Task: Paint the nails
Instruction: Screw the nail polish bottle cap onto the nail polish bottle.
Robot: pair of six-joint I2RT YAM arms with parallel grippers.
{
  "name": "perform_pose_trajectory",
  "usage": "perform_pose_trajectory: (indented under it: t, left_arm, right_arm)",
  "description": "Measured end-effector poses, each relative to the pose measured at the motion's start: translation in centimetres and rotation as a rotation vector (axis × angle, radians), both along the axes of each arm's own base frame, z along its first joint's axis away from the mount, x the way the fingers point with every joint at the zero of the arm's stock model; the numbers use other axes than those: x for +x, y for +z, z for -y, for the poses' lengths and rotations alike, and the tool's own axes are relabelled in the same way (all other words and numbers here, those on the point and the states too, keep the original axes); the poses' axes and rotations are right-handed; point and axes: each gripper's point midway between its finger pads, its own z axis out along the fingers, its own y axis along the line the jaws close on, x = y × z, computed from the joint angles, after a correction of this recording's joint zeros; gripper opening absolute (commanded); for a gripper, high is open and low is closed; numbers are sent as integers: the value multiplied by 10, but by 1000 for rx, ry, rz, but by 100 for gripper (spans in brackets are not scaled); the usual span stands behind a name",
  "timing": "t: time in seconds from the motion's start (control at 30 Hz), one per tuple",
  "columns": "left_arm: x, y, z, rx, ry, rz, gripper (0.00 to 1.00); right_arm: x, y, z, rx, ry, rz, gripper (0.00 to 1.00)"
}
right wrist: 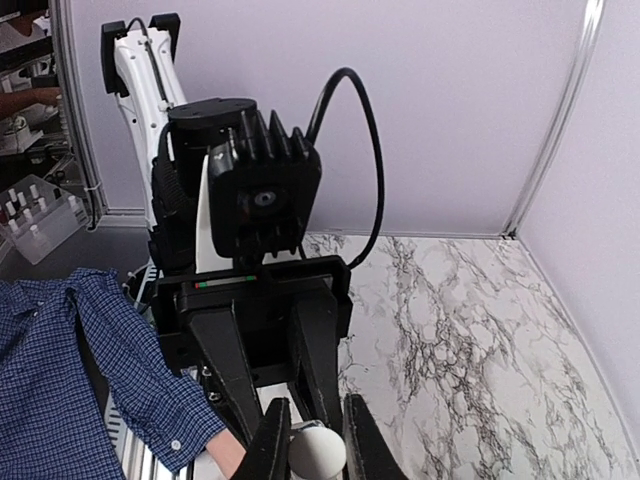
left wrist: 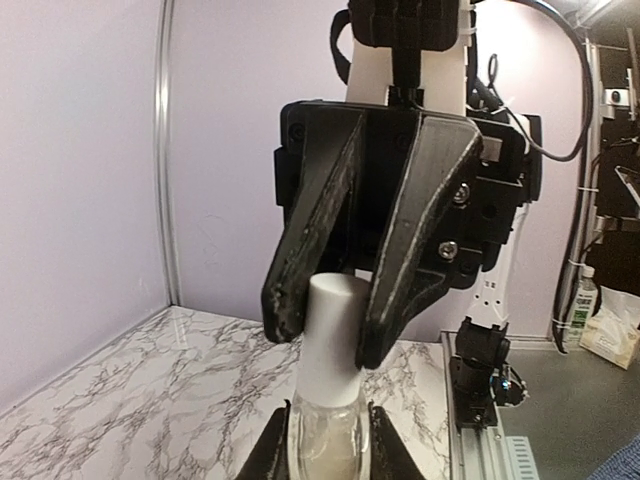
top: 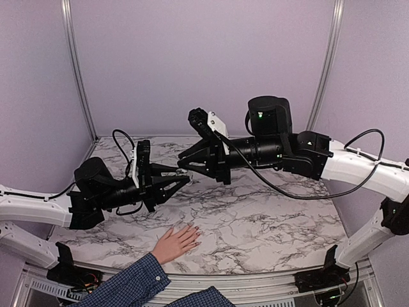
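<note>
Light purple walls point(top: 192, 57) stand around a worktop point(top: 268, 224) that looks like white stone with dark lines. The left arm point(top: 38, 211) and the right arm point(top: 364, 169) are white and black. They reach in from both sides and meet in the air over the middle of the worktop.

The left hand point(left wrist: 327, 458) is clamped on the clear glass part of a small bottle point(left wrist: 325, 440). One finger is on each side of the glass. The right hand point(left wrist: 335, 325) points at it from the other side. Its two black fingers are pressed onto the white cap point(left wrist: 335, 300) that sits on top of the bottle. So both robot hands hold the same little bottle, one at each end, and it does not touch the worktop.

A person's hand point(top: 176, 242) lies flat on the worktop near the front edge, closer to the left arm. It comes out of a blue checked sleeve point(top: 128, 281). The fingers are a little spread and point to the right. This hand is apart from the bottle and from both robot hands.

The nails point(top: 196, 237) are at the tips of those fingers. They are too tiny to see clearly.
</note>
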Motion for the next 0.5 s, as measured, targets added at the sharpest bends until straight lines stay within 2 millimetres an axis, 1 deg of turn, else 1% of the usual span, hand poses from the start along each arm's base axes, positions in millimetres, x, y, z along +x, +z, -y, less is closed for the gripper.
perform_pose_trajectory:
  t: [0.17, 0.33, 0.5]
  left_arm:
    - [23, -6, -3, 1, 122, -34, 0]
    - [43, -16, -5, 8, 227, -64, 0]
    - [59, -28, -8, 13, 315, -87, 0]
  right_arm:
    - [25, -5, -5, 20, -118, -26, 0]
    - [50, -15, -9, 42, -248, -76, 0]
    - [68, -27, -9, 68, -351, -129, 0]
